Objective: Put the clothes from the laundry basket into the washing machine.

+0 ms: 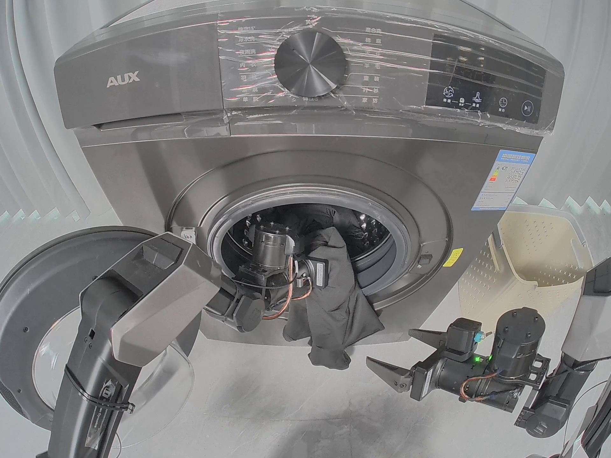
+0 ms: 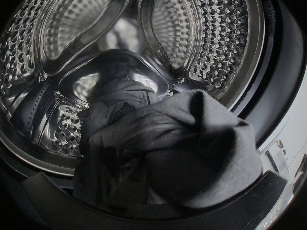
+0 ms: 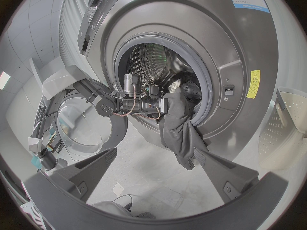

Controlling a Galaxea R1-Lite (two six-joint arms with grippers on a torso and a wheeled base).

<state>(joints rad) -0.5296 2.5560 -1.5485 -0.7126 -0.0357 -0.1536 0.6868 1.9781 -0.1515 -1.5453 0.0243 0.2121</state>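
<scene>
Washer [image 1: 159, 173] door [image 1: 38, 300] open. First cloth [image 2: 118, 93] lies deep in drum [image 2: 179, 26]. Second cloth [image 1: 334, 306] half in: bunched at mouth over left gripper [image 1: 318, 268], tail hanging outside rim. We cannot tell left gripper's grip under cloth. Right gripper [image 1: 389, 348] spread apart, holding nothing, low near basket [image 1: 541, 256]. We judge tail needs pushing in. Basket's visible wall bare, so little left.

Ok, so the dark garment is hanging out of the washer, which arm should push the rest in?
Probably right. The right gripper is open and empty, beside the hanging tail of the garment below the door opening. The left arm is in the opening, its end buried in cloth.
</scene>
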